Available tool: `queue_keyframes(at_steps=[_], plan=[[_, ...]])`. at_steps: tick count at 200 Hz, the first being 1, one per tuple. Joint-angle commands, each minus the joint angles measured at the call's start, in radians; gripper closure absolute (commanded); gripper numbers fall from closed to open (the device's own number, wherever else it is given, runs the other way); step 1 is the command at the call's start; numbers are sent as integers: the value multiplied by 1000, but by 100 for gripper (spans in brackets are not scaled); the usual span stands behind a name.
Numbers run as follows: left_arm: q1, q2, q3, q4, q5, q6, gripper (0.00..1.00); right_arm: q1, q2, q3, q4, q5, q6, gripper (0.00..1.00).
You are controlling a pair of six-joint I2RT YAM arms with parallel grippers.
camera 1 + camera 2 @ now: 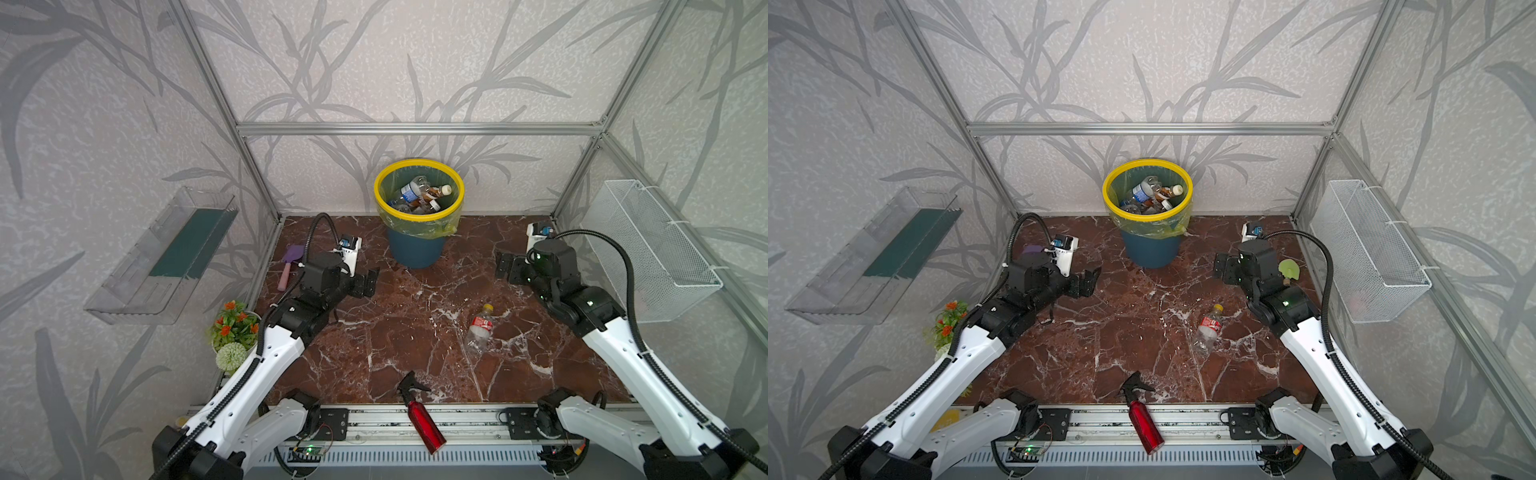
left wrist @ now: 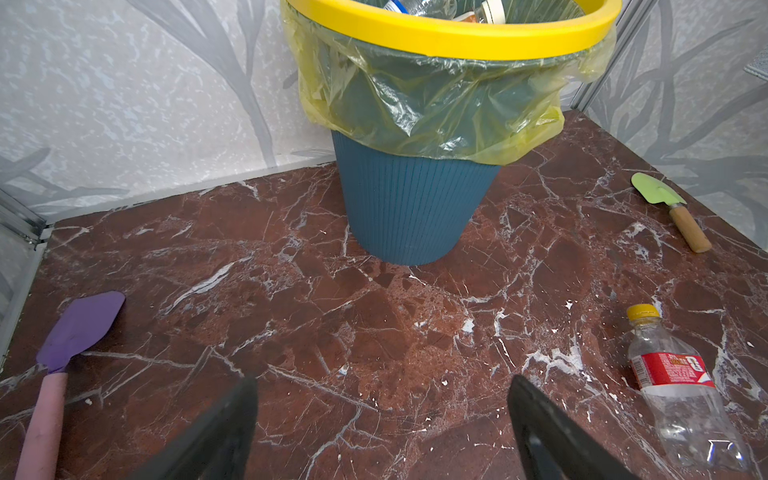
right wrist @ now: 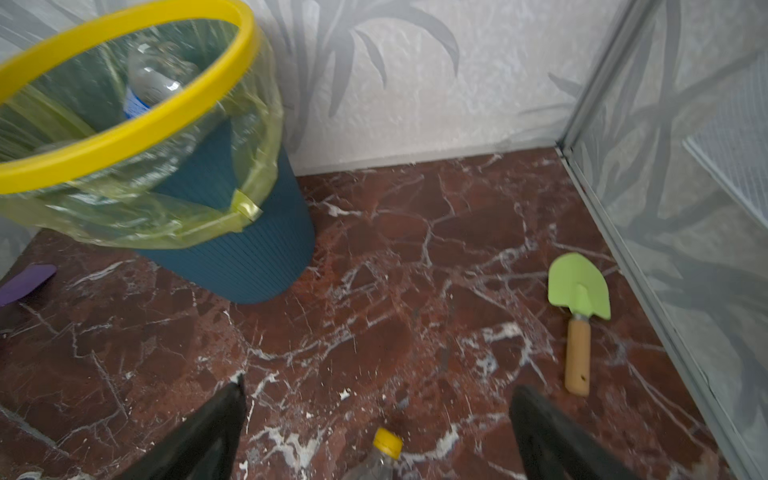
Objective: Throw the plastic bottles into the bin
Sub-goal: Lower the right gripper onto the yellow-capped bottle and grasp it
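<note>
**Red spray bottle (image 1: 422, 419) on the front rail; one loose bottle (image 1: 480, 328) short of the bin (image 1: 415, 249)**

Nearest the lens, the spray bottle lies across the front rail, well behind both grippers and roughly midway between the two arms.

Far out to the left of the left gripper (image 1: 370, 282), a clear tray (image 1: 162, 257) hangs on the wall. A flowering plant (image 1: 232, 324) sits beside that arm's forearm. A purple spatula (image 1: 291, 262) lies on the table (image 1: 374, 353), just outboard of the wrist. The left gripper hovers above the marble with its jaws spread apart and nothing between them, fingers aimed toward the bin's base.

The bin stands upright ahead of both grippers, between them and against the back wall. Several binned bottles (image 1: 419, 193) are piled inside, below the yellow rim.

The loose bottle lies on its side on the table, behind and below the right gripper (image 1: 503, 268) and apart from it. Its long axis runs front to back with a slight lean to the right. The yellow cap is the far end, turned toward the right gripper, and the clear base points back toward the front rail. In the right wrist view only its cap and neck show, centred between the two fingers.

The right gripper's jaws stand wide apart and empty. A green trowel (image 1: 1289, 270) lies just past that wrist's outer side, and a white wire basket (image 1: 652, 249) hangs on the wall farther right.
</note>
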Motion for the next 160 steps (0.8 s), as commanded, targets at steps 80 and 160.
queue_keyframes(at_steps=[80,160], plan=[[2,18,29,-39,-4,1,7,-7,103,-188,-113,-151,241,1],[2,-8,36,-53,-28,-6,6,-6,290,-180,-108,-230,315,1]])
